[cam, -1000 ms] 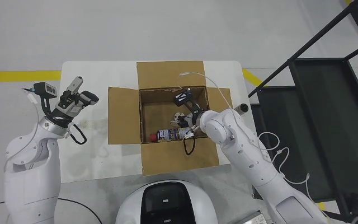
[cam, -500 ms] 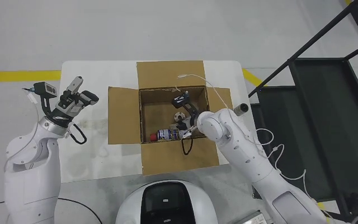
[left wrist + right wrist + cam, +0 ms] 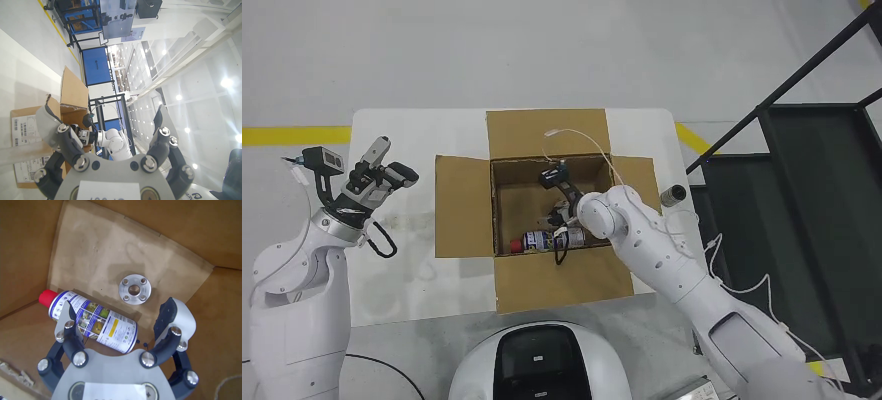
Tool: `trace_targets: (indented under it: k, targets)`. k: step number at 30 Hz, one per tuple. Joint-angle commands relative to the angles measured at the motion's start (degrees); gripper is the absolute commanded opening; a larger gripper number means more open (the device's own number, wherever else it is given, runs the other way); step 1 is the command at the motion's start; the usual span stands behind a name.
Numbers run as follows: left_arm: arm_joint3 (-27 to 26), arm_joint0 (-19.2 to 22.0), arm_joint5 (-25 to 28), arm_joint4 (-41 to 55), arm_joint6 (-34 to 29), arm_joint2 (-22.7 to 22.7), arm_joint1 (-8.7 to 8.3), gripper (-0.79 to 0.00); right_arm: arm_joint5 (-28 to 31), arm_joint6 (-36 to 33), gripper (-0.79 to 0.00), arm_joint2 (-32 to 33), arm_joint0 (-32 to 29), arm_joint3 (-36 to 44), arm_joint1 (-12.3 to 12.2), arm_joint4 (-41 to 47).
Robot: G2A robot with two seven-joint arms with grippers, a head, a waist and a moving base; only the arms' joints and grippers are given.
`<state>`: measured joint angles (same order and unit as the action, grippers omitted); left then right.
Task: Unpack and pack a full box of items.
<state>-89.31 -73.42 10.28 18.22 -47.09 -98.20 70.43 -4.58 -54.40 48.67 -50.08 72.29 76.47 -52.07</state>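
Jaws released both sides: R jaws low inside box (image 3: pixel 464 218) at surface (image 3: pixel 402 270) centre, over spray can (image 3: pixel 98 323) and flange (image 3: pixel 135 291), L jaws above left edge; est. 2 items left to unpack, repack pending.

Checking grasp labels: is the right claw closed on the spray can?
No, the right claw is wide open, and the spray can lies on its side on the box floor.
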Motion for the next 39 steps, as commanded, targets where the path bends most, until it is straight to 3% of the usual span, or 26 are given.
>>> trace_targets:
  k: [1, 13, 17, 18, 20, 22, 23, 39]
  targets:
    - [0.00, 0.00, 0.00, 0.00, 0.00, 0.00, 0.00, 0.000, -0.19, 1.09, 0.000, -0.79, 0.40, -1.52, 0.40, -0.07]
    - [0.00, 0.00, 0.00, 0.00, 0.00, 0.00, 0.00, 0.000, -0.96, 3.93, 0.000, -2.51, 3.27, -9.36, 2.44, 2.40]
    - [0.00, 0.00, 0.00, 0.00, 0.00, 0.00, 0.00, 0.000, -1.15, 4.19, -0.043, -2.63, 3.60, -10.96, 2.78, 2.44]
    - [0.00, 0.00, 0.00, 0.00, 0.00, 0.00, 0.00, 0.000, -1.16, 4.27, -0.117, -2.65, 3.65, -11.15, 2.85, 2.44]
    - [0.00, 0.00, 0.00, 0.00, 0.00, 0.00, 0.00, 0.000, -1.14, 4.37, -0.446, -2.74, 3.69, -11.45, 2.98, 2.29]
    - [0.00, 0.00, 0.00, 0.00, 0.00, 0.00, 0.00, 0.000, -1.20, 4.16, -0.696, -2.93, 3.74, -11.72, 3.10, 1.85]
    - [0.00, 0.00, 0.00, 0.00, 0.00, 0.00, 0.00, 0.000, -1.35, 3.97, -0.785, -3.02, 3.78, -11.79, 3.17, 1.70]
    - [0.00, 0.00, 0.00, 0.00, 0.00, 0.00, 0.00, 0.000, -2.29, 4.44, -0.785, -3.17, 3.21, -9.77, 3.66, -2.40]
